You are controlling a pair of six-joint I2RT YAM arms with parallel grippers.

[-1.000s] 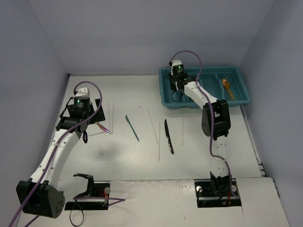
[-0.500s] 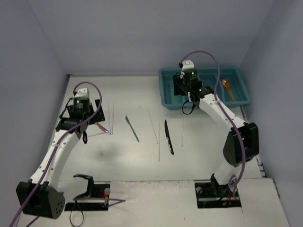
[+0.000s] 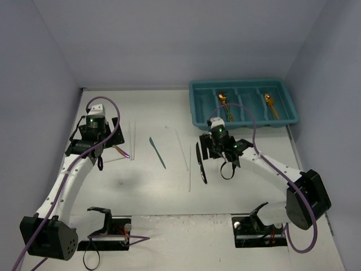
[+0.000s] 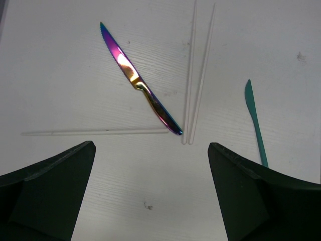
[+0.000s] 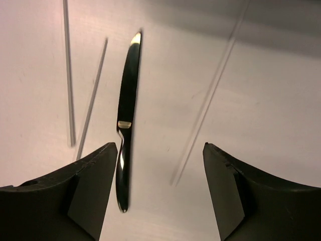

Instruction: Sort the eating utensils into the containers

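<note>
- Two gold utensils (image 3: 224, 103) lie in my teal tray (image 3: 243, 82) at the far right of the table (image 3: 146, 192), each in its own compartment.
- Left on the table are a black knife (image 5: 125, 115), a teal knife (image 3: 157, 152), an iridescent knife (image 4: 140, 85) and several white chopsticks (image 4: 198, 75), all well apart from the tray.
- I judge the sorting as barely begun: two pieces are in, and far more are out.
- My right claw (image 5: 158, 196) is spread wide with nothing in it.
- It hangs over the middle of the table.
- The black knife runs lengthwise away from this claw.
- The knife's handle end sits inside the gap, close against the finger on the picture's left, and its blade points away.
- A chopstick lies on either side of the knife, apart from it.
- My left claw (image 4: 150, 201) is also spread wide and holds nothing.
- The iridescent knife lies ahead of its gap on a slant, not between the fingers.
- Its handle tip is just beside the near ends of two chopsticks.
- The teal knife lies off toward the right finger.
- I cannot tell how high either claw is above the table.
</note>
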